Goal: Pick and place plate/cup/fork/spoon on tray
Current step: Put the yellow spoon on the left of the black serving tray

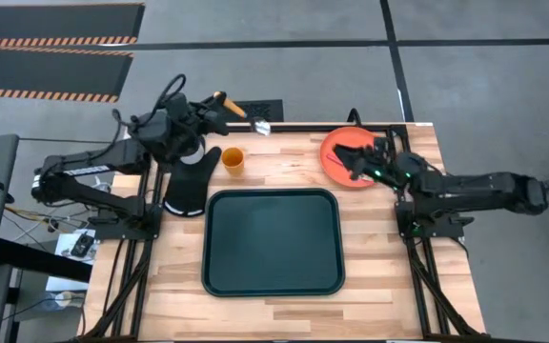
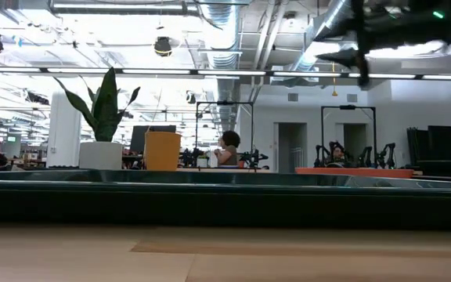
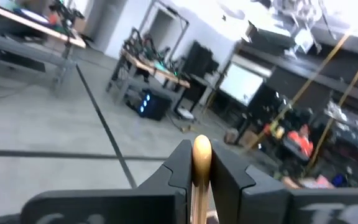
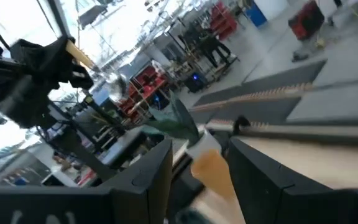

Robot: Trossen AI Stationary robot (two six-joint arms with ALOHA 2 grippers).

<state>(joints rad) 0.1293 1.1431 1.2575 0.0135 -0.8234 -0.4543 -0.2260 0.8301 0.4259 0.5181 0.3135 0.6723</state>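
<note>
The wooden bench (image 1: 370, 248) carries the dark green tray (image 1: 273, 242) at its middle, with nothing lying in it. In the low view the tray's near rim (image 2: 225, 196) runs across the whole width.

The orange-red plate (image 1: 336, 157) lies flat near the bench's far right corner, just clear of the tray. The right hand (image 1: 362, 160) hangs over the plate, its dark fingers standing apart with nothing gripped between them; its own camera looks out through the gap across the bench. In the low view the plate's edge (image 2: 351, 171) shows just behind the tray's rim.

A black mat of oven-glove shape (image 1: 191, 186) lies left of the tray's far left corner. The orange cup (image 1: 233, 160) stands upright just beside the mat, between it and the tray's far edge, touching neither as far as can be told. A white pot with a green plant (image 2: 100, 149) stands to the left in the low view.

The left hand (image 1: 213, 100) is raised at the bench's far left edge, clamped on the orange handle of the spoon (image 1: 241, 112). The handle's rounded end (image 3: 201, 152) sits pinched between its fingers (image 3: 229, 177), and the silver bowl points right and back toward the bench's far edge.

I cannot make out the fork
</note>
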